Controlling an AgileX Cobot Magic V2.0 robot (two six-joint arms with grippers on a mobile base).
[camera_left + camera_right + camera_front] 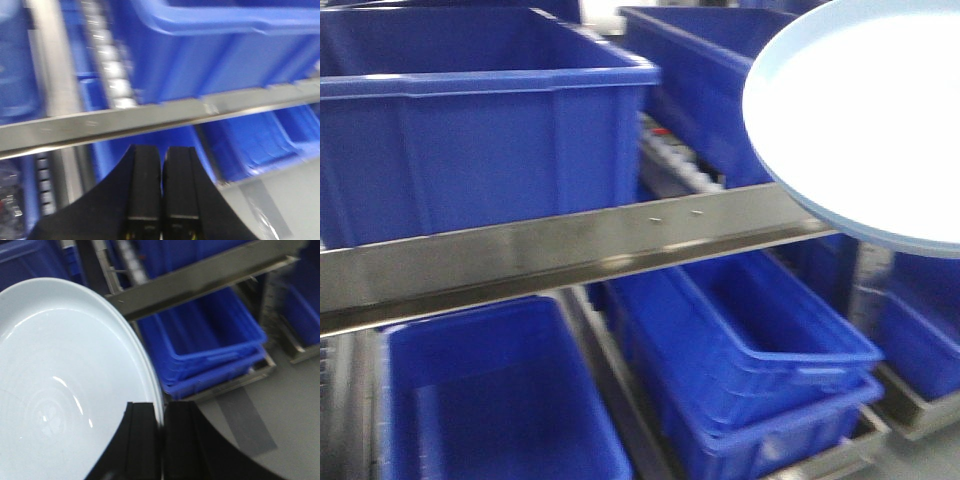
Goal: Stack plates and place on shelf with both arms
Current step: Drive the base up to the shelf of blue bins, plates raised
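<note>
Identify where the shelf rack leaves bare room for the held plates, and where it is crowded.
Free: the open bin on the lower left, below the steel rail, looks empty. Crowded: the upper level, filled by the big bin; the plates hang at its right.

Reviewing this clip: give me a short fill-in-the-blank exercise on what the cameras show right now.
1. The right gripper is clamped on the rim of the ____.
2. The left gripper is shut and holds ____.
3. The bins on the rack are all ____ in colour.
4. In the front view, the plates hang in front of the metal ____ rail.

Missing words: plates; nothing; blue; shelf
</note>
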